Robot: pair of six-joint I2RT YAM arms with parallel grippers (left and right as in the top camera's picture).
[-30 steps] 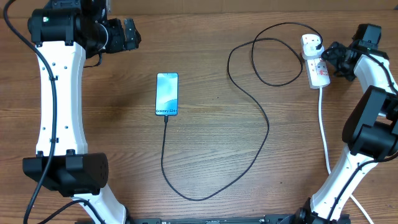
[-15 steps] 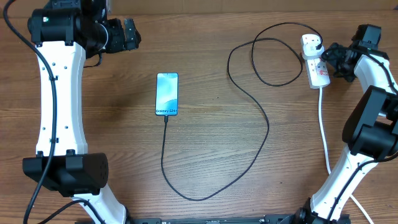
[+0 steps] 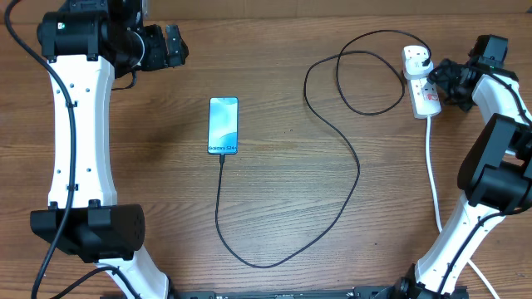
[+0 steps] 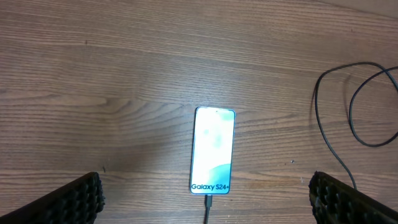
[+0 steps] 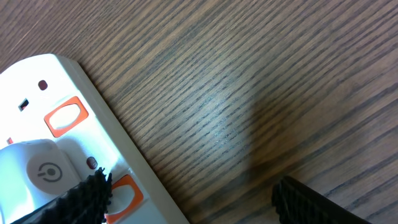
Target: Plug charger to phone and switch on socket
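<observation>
While the phone (image 3: 223, 125) lies screen-up left of centre with the charger (image 3: 359, 172) in its near end, the right gripper (image 3: 440, 80) hangs spread at the socket (image 3: 424, 95) far right, and the left gripper (image 3: 176, 46) sits spread, well apart.

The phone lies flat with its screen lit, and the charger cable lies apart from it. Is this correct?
Only the last part is wrong: the charger runs into the bottom edge of the phone, as the left wrist view shows.
</observation>
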